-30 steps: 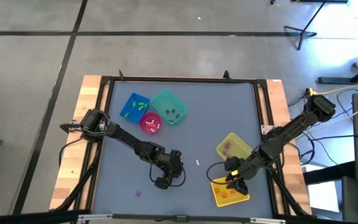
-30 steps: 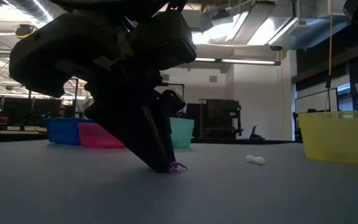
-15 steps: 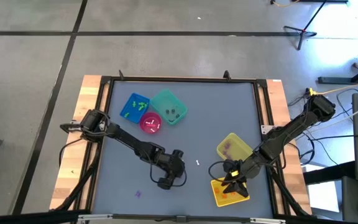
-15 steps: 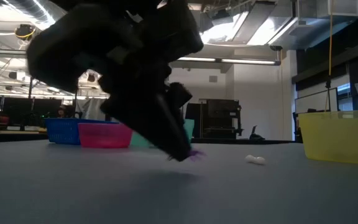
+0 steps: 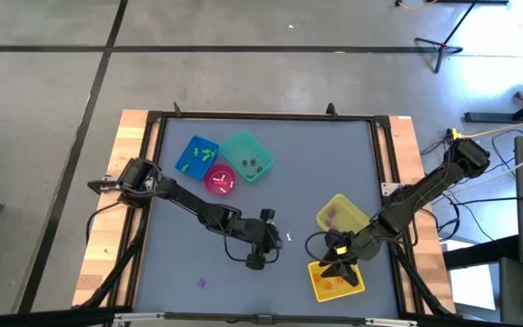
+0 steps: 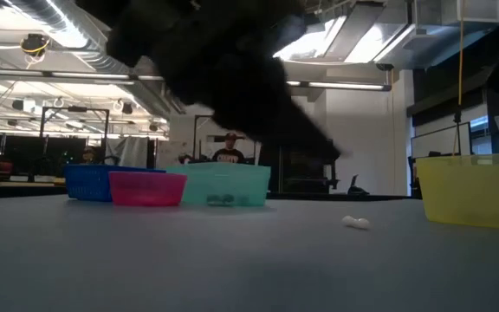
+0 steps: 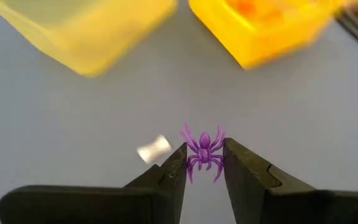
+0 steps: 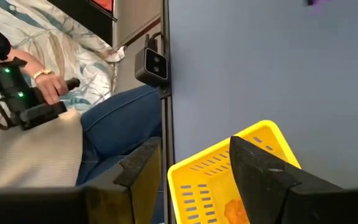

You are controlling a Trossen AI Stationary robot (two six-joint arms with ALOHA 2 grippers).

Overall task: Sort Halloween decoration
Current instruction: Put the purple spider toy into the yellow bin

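Left tool (image 7: pixel 204 163) has lifted and swung toward the pale yellow bin (image 5: pixel 341 215), clamped on a purple spider (image 7: pixel 204 149); we're mid-carry, next we release over that bin; right tool (image 8: pixel 191 165) waits agape.

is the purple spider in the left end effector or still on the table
In the left end effector: the purple spider sits pinched between its fingers, above the grey table.
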